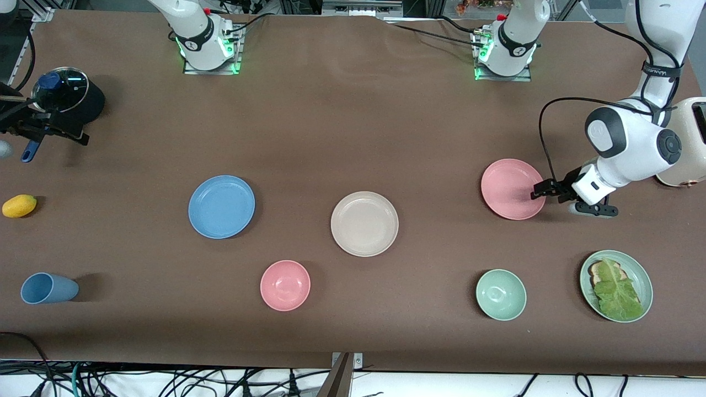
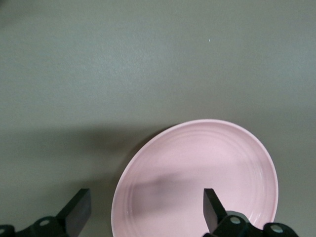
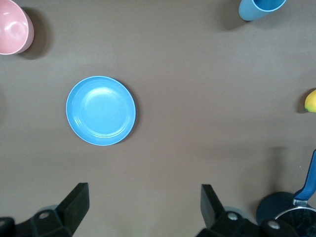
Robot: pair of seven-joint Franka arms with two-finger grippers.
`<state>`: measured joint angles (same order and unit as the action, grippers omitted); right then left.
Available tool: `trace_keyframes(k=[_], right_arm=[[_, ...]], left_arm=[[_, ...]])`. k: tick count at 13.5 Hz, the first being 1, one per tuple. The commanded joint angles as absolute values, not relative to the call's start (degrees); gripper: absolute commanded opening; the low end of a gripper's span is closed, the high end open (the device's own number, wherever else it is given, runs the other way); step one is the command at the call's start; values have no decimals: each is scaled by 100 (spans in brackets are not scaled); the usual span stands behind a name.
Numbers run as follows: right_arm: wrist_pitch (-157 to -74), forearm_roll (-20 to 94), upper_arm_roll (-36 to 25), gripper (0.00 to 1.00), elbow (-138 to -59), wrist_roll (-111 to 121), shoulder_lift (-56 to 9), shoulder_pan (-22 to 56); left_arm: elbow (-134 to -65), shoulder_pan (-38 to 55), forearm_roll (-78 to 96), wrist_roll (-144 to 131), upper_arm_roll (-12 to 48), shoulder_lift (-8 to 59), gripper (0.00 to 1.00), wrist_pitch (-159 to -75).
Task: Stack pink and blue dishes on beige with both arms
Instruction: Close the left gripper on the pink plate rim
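Working across the front view from the right arm's end of the table, you first meet the right gripper [image 1: 33,132], up in the air over the dark lidded pot [image 1: 69,99] at the table's edge. Its wrist view shows the fingers [image 3: 74,202] spread wide with nothing between them, looking down on the blue plate [image 1: 222,207] from well off. That plate lies flat on the brown table [image 1: 353,110], toward the right arm's end, well apart from the gripper.

Next comes the beige plate [image 1: 364,224], in the middle of the table and bare, with the smaller pink bowl [image 1: 285,285] nearer the camera between it and the blue plate. Neither plate is stacked yet, so the task looks to be at its start.

Then you reach the pink plate [image 1: 513,189], flat on the table toward the left arm's end. The left gripper [image 1: 543,190] sits low at that plate's rim, on the edge facing away from the beige plate. Its fingers [image 2: 212,207] are apart and empty; in the left wrist view one sits over the plate's inside and the other outside the rim, so the rim appears to lie between them.

The point that matters to you: the left arm is much the closer to its plate, and the beige plate lies straight across the pink one from that gripper. Expect the carry to run toward the table's middle.
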<state>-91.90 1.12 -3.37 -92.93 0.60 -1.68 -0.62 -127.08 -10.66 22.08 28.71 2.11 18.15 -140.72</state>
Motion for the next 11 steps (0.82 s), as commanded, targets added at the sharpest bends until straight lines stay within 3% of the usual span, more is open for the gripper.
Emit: trace_keyframes(k=[1, 9, 10, 11], right_arm=[[-9158, 62, -334, 100, -9281, 97, -141, -79], [-9158, 70, -334, 100, -9281, 97, -141, -79], [-9158, 70, -334, 100, -9281, 97, -141, -79], [-9158, 70, -334, 100, -9281, 97, -149, -79]], left_arm=[[-12771, -1186, 2863, 3829, 193, 1985, 100, -14246], [-12771, -1257, 3366, 4605, 202, 2320, 100, -14379], [-12771, -1257, 3366, 4605, 193, 2320, 93, -14379], [-12771, -1257, 3366, 4614, 193, 2320, 72, -14379]])
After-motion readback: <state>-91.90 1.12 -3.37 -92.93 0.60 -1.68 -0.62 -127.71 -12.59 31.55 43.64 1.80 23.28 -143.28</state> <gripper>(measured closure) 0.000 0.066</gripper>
